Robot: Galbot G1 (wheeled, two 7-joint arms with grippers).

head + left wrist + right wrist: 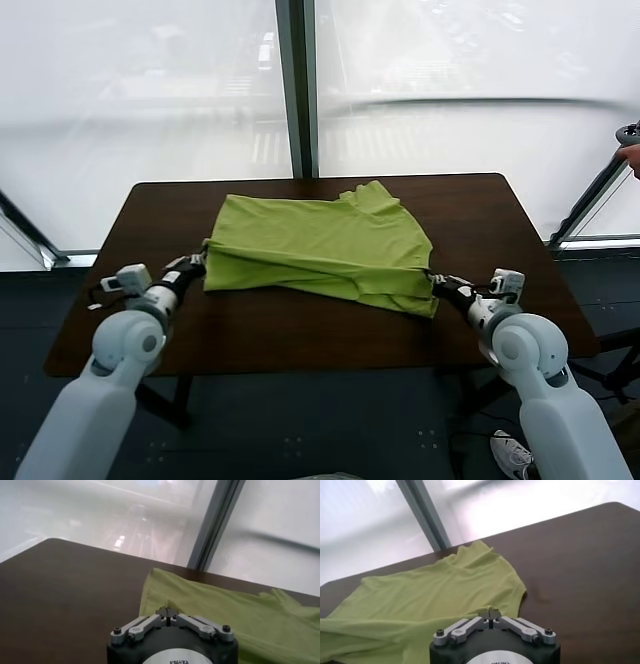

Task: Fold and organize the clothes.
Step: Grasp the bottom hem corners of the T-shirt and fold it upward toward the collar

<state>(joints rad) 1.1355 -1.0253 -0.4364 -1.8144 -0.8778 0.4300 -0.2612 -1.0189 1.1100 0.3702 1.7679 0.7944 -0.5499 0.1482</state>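
Note:
The lime-green T-shirt (320, 245) lies on the dark brown table (300, 335), its near part being folded over toward the back. My left gripper (203, 262) is shut on the shirt's near left corner, pinching fabric; in the left wrist view the shut gripper (167, 612) holds a small peak of green cloth (210, 605). My right gripper (432, 281) is shut on the shirt's near right corner; in the right wrist view the shut gripper (490, 612) grips the green fabric (430, 600). The shirt's print is not visible.
The table's front edge (300, 372) is close to both arms. A dark window post (297, 90) rises behind the table. A person's hand (630, 152) shows at the far right edge. A white shoe (512, 455) lies on the floor.

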